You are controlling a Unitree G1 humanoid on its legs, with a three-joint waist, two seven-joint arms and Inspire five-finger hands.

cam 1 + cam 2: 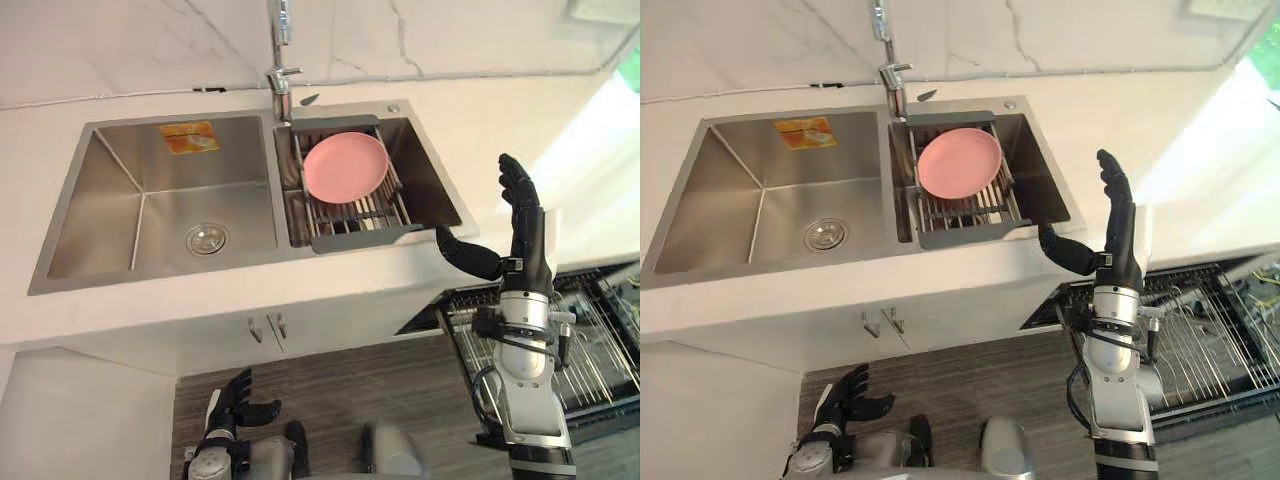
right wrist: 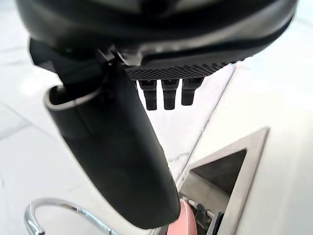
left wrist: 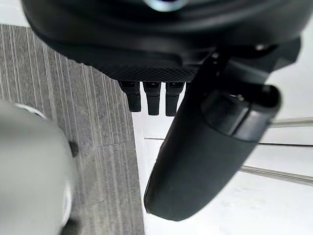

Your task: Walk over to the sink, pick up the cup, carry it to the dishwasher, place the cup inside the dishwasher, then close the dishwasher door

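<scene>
Your right hand (image 1: 528, 235) stands raised over the white counter (image 1: 480, 130) just right of the double stainless-steel sink (image 1: 160, 270), fingers straight up, thumb out toward the basin, holding nothing. Its wrist view gives you a curved chrome tap (image 2: 63, 208). The head views add the round pink plate (image 1: 345, 165) on the grey wire rack (image 1: 365, 238) and the open dishwasher's wire basket (image 1: 600, 340). Your left hand (image 1: 238, 398) hangs low over the grey striped floor (image 3: 98, 122), fingers relaxed, empty. Where the cup is, you cannot tell.

Home kitchen, steel double sink (image 1: 150, 200), tap (image 1: 281, 70), white counter (image 1: 480, 120), open dishwasher (image 1: 600, 340)
</scene>
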